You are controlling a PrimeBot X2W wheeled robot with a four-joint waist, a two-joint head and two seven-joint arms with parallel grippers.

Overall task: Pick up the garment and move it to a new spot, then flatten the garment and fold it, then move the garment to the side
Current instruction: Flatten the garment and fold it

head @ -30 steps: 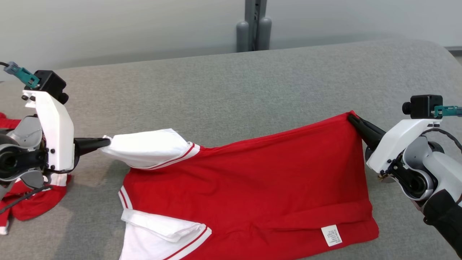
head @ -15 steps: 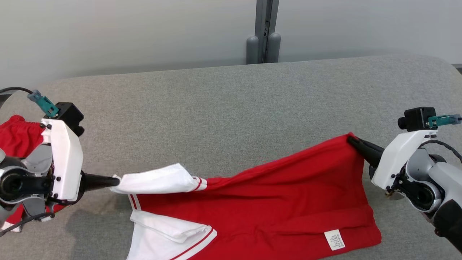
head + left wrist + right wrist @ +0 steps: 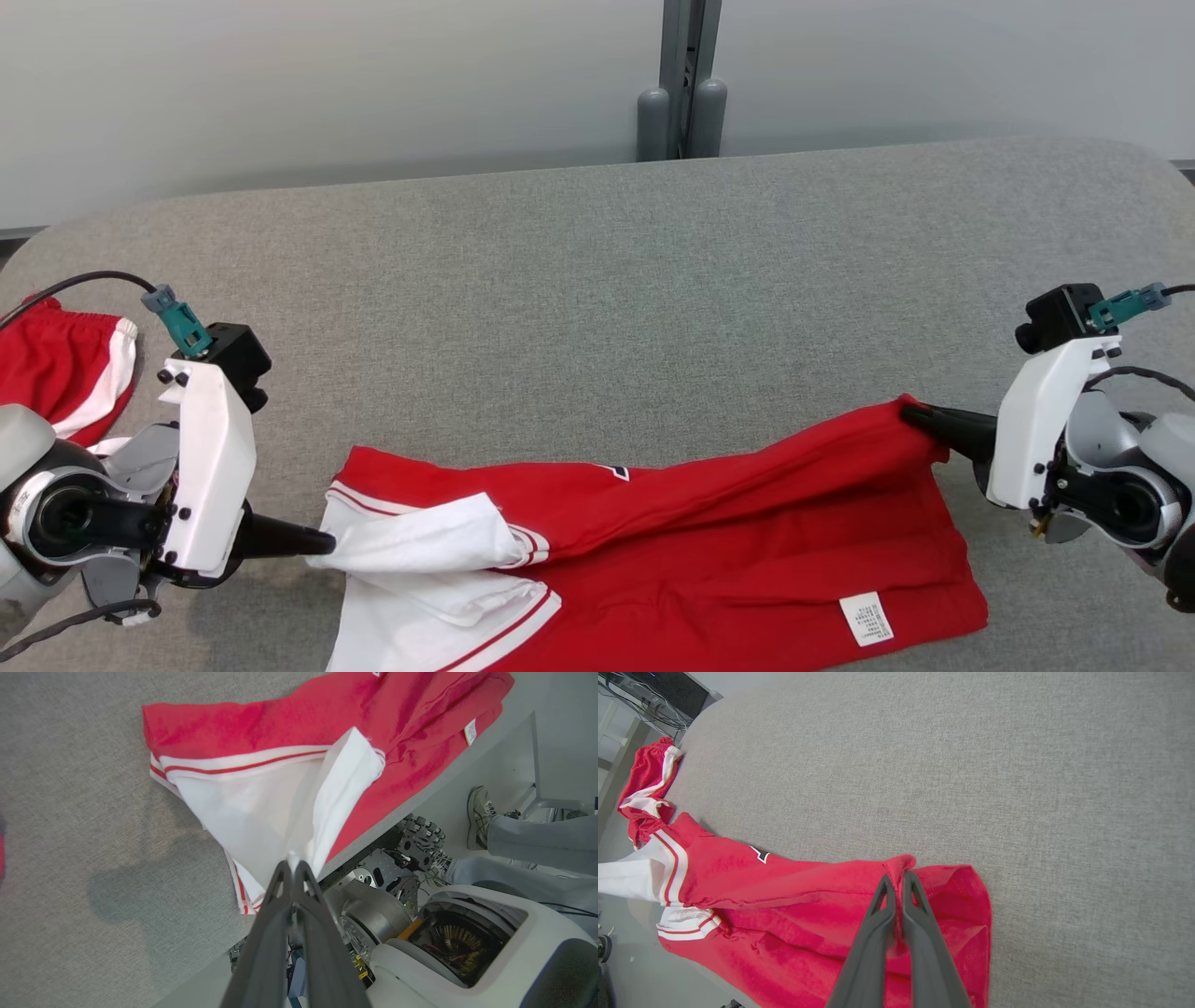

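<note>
We judge the folding step to be in hand: the garment [image 3: 728, 532] is stretched across the lower part of the head view between both grippers and is not yet smooth. The left gripper [image 3: 320, 542], at lower left, is pinched shut on the tip of a white sleeve [image 3: 420, 546]. The right gripper [image 3: 913, 416], at middle right, is clamped on a red hem corner [image 3: 896, 441]. Between them the upper layer runs as a loose ridge over the layer below (the label [image 3: 865, 618] at lower right lies flat). In the left wrist view the garment reaches the near rim of the counter [image 3: 597, 280], perhaps just over it. The next move, we think, calls for carrying both held ends on toward the bottom of the frame, so the upper layer comes over the lower one. It can then be set down without wrinkles before letting go. A second garment [image 3: 65, 373] lies at far left, apart.
</note>
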